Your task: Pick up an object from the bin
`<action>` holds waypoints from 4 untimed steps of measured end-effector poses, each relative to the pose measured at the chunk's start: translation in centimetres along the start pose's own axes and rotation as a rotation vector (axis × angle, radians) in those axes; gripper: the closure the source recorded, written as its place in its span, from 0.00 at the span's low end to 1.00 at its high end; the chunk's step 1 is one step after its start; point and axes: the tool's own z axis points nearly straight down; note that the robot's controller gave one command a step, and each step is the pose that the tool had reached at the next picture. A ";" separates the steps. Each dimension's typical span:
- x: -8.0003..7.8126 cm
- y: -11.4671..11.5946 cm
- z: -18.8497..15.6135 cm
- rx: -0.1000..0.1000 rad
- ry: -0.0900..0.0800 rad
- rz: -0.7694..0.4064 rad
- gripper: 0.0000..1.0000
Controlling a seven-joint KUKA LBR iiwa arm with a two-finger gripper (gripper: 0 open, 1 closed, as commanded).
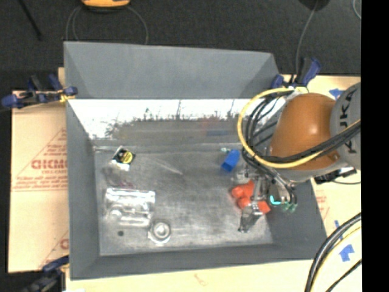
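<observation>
My gripper (248, 219) is down in the right part of the bin, near the front wall. A red-orange object (240, 193) lies right at it, partly hidden by the gripper's body, and I cannot tell whether it is held. A small blue block (230, 161) lies just behind it, toward the back wall.
A clear plastic package (129, 202) lies at the front left, with a round clear lid (160, 231) beside it. A small yellow and black tape measure (123, 157) sits at the back left. The arm with its orange cover and cables overhangs the bin's right side.
</observation>
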 end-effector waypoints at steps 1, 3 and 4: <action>-4.2 -7.8 7.2 0.000 -0.013 -0.193 0.00; -2.8 -3.7 4.3 0.003 -0.010 -1.023 0.00; -3.7 -3.3 8.7 0.007 -0.012 -1.552 0.00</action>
